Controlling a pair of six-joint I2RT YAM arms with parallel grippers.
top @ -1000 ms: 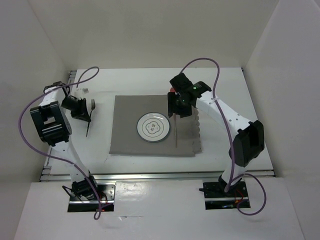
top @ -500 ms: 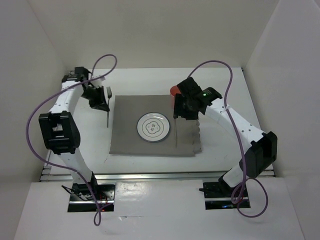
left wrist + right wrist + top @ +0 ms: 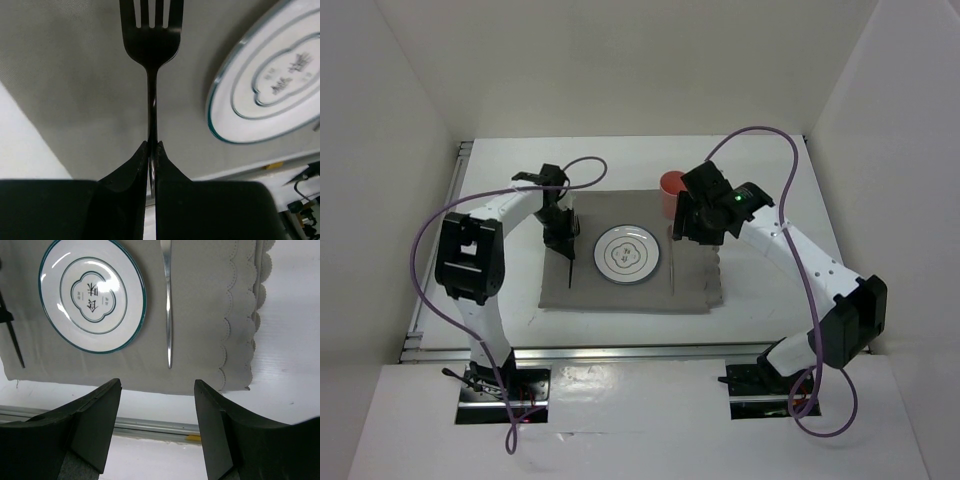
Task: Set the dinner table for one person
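- My left gripper [image 3: 151, 145] is clamped tight on the thin handle of a black fork [image 3: 151, 45], jaws pinched together with the stem between them.
- The fork hangs roughly level over the left part of the grey cloth mat [image 3: 582, 215], just left of the plate [image 3: 627, 254]. I can't tell whether the tines touch the cloth.
- Wrist view confirms it: the plate's teal rim sits off to one side of the fork, apart from it.
- My right gripper [image 3: 157, 385] is spread wide with nothing between the fingers [image 3: 95, 425], hovering over the right side of the mat.
- Right below that open gap lies a silver knife [image 3: 167, 305], flat on the cloth, just right of the plate and running near to far.
- The mat's right edge is scalloped, and beyond it is bare white.
- A red cup [image 3: 671, 183] stands at the mat's far edge, just beside my right wrist.
- The dinner table [image 3: 770, 200] spreads under everything, white with silver rails, the mat sitting around its middle.
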